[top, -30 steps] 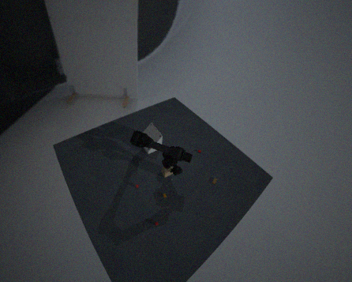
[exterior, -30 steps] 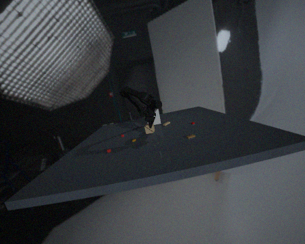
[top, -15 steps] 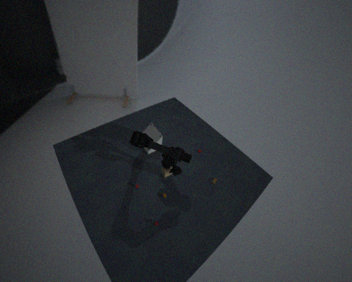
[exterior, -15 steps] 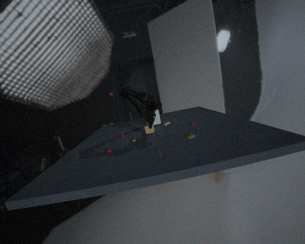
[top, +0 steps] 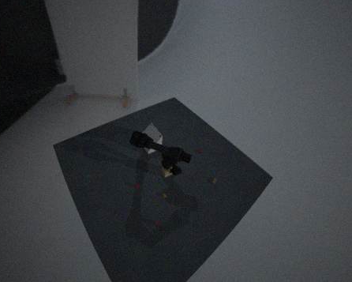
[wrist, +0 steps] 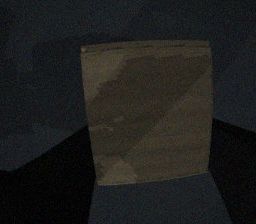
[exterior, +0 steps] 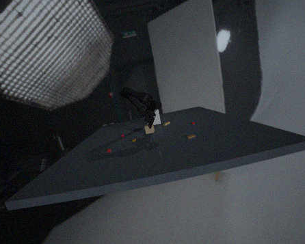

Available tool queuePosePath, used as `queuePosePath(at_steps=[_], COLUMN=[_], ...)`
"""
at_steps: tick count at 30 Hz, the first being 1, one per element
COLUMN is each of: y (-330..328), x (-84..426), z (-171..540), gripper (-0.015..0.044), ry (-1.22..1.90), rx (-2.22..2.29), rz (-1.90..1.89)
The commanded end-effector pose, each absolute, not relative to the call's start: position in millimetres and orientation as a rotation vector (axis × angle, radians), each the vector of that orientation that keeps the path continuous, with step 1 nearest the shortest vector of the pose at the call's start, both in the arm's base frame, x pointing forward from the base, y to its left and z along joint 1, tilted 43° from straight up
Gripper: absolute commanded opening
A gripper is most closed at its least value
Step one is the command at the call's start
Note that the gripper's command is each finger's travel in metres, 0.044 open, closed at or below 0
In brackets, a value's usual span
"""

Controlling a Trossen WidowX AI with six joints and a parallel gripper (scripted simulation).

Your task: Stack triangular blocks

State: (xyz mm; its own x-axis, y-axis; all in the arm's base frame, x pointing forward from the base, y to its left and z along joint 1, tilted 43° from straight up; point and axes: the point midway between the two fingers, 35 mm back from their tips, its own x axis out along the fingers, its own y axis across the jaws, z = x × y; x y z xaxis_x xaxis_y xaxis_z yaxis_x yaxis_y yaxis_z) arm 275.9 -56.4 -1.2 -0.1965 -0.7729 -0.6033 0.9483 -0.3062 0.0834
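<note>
A pale wooden triangular block [wrist: 150, 85] fills the middle of the wrist view, with a flat, nearly square face toward the camera. My gripper [top: 171, 167] [exterior: 150, 125] [wrist: 147, 126] is shut on it, with a dark finger at each side. A thin strip of the other triangular block [wrist: 148, 45] shows just past its far edge, nearly in line with it. In the exterior view the two make one small pale shape low at the table, under the fingertips. The sloped faces are hidden, and I cannot tell whether they touch fully.
A white-grey box [top: 154, 132] [exterior: 156, 117] stands behind the blocks, beside the arm. On the dark table [top: 225, 201] [exterior: 212, 157] lie small wooden pieces [top: 215, 181] [exterior: 191, 137], an orange piece [top: 164, 195] [exterior: 134, 140] and red pieces [top: 156, 223] [exterior: 109, 150].
</note>
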Motion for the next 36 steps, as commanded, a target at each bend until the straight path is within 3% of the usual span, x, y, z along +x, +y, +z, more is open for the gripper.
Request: queuePosePath(at_steps=[1, 21, 36], y=[-57.0, -58.1, -57.7], x=[276.7, 276.2, 275.6], z=[0.0, -0.9, -1.8], gripper=[0.0000, 0.0000, 0.0394], ry=[0.362, 0.363, 0.366], rx=[0.661, 0.662, 0.662], rz=[-1.774, -1.778, -1.780])
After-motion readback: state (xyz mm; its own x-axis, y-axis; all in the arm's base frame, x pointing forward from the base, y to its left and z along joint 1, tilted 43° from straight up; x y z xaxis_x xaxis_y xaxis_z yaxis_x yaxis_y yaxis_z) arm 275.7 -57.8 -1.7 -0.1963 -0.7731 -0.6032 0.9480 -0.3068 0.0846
